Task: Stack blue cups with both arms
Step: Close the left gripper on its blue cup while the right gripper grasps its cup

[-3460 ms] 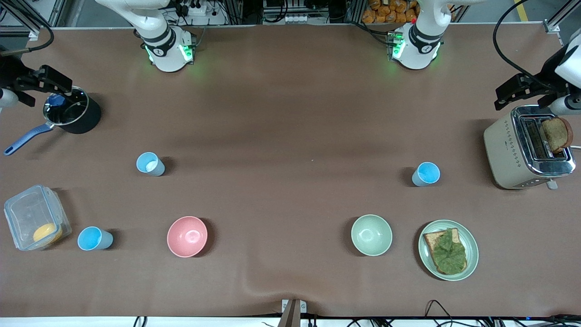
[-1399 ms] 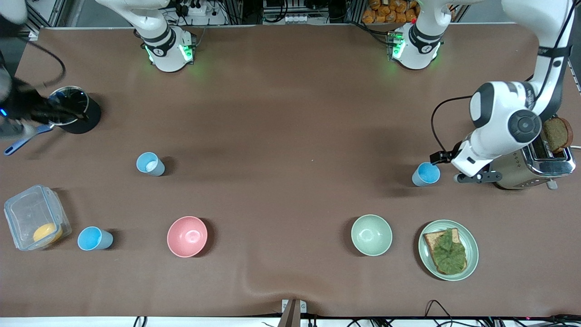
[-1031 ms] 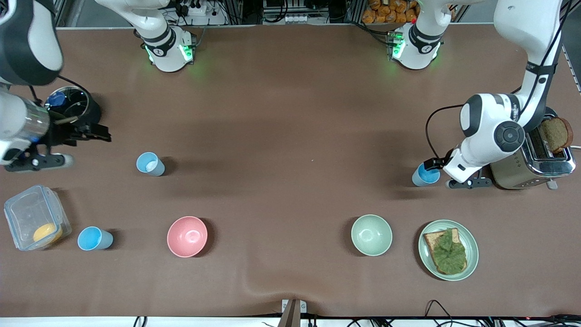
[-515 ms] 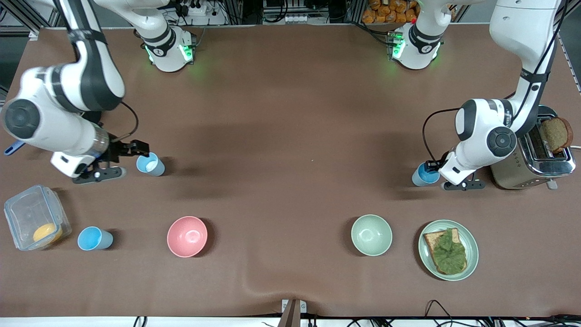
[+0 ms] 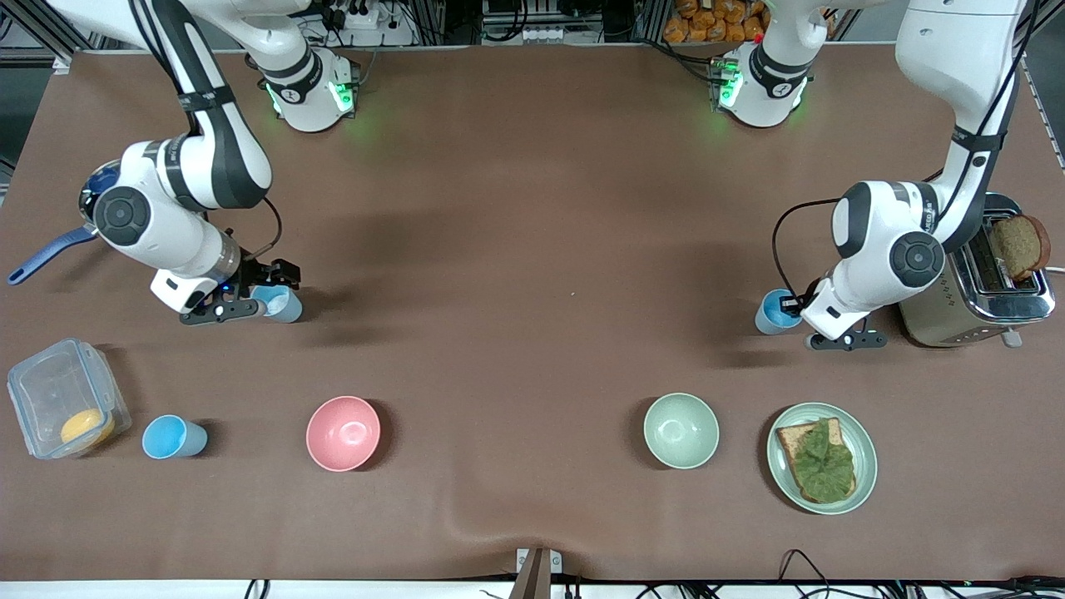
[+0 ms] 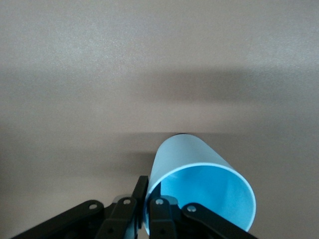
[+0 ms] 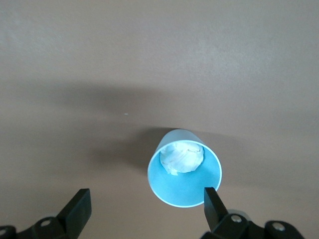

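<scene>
A sky-blue cup [image 5: 770, 314] stands upright toward the left arm's end of the table, beside the toaster. My left gripper [image 5: 792, 309] is shut on its rim; in the left wrist view [image 6: 149, 194] one finger is inside the cup [image 6: 199, 164] and one outside. A paler blue cup [image 5: 285, 308] with a white crumpled lump inside [image 7: 183, 157] stands toward the right arm's end. My right gripper [image 5: 268, 289] is open and low beside it; in the right wrist view [image 7: 144, 205] one finger sits at the cup's rim [image 7: 184, 199], the other well clear.
A third blue cup [image 5: 173, 438] stands beside a clear container [image 5: 62, 408]. A pink bowl [image 5: 343, 433], a pale green bowl [image 5: 681, 430] and a plate with toast and lettuce [image 5: 865, 466] lie nearer the front camera. A toaster [image 5: 923, 308] and a pan handle [image 5: 42, 254] sit at the table's ends.
The right arm swung in from the pot and brought its open gripper down beside the paler cup. The left gripper came in from the toaster onto the sky-blue cup's rim.
</scene>
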Robot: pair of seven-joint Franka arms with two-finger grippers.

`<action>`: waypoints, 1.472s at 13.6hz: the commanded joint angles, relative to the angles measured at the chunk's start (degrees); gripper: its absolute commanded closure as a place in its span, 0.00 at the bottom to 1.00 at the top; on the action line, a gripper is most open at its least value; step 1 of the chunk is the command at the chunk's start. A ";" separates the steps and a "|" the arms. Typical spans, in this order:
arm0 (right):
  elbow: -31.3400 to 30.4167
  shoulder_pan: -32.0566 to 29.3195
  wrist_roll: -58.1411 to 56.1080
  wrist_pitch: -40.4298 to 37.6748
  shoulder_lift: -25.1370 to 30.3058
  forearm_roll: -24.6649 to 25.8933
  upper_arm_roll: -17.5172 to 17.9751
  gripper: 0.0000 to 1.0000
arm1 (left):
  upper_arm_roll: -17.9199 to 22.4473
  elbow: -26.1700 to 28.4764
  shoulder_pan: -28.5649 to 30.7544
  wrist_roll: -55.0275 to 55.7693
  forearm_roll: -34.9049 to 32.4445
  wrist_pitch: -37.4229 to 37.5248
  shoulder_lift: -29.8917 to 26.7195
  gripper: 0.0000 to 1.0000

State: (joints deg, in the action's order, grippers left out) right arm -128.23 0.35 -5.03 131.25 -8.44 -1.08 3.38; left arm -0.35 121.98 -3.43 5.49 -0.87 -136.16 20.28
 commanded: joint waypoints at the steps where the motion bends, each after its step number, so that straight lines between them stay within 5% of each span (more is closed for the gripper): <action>1: -1.58 -1.57 -0.42 1.37 1.76 0.90 0.22 0.00 | -1.05 -0.07 0.18 0.13 -0.27 -0.16 -1.11 1.00; 4: -1.67 -5.51 -3.12 5.67 -0.78 4.85 0.31 0.00 | -2.46 -0.16 0.36 0.13 0.08 1.07 -4.01 1.00; 11: -2.99 -8.69 -6.49 9.80 -4.47 4.77 0.40 0.00 | -6.85 -7.62 0.27 3.56 1.49 15.91 -10.52 1.00; 16: -2.64 -8.43 -6.40 13.16 -7.12 4.42 0.48 0.00 | -7.20 -8.60 0.09 4.62 2.10 18.65 -14.30 1.00; 17: -2.64 -8.34 -6.40 13.16 -7.21 4.33 0.48 0.20 | -7.90 -8.51 0.18 4.97 2.28 18.65 -15.44 1.00; 18: -2.64 -8.26 -6.31 13.16 -7.56 4.33 0.57 0.64 | -8.43 -8.86 0.18 5.14 2.80 18.65 -15.80 1.00; 19: -2.64 -8.08 -6.31 13.07 -7.82 4.24 0.66 0.95 | -8.53 -9.04 0.10 5.84 3.16 18.65 -16.23 1.00; 20: -2.46 -7.38 -5.96 12.90 -8.08 4.16 0.75 1.00 | -8.79 -9.21 0.09 5.85 3.25 18.74 -16.50 1.00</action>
State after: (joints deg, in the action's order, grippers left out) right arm -131.12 -6.93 -11.36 144.16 -15.72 2.61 3.25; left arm -8.40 113.01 -3.48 10.10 1.03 -118.79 5.47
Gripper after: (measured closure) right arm 0.291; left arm 0.960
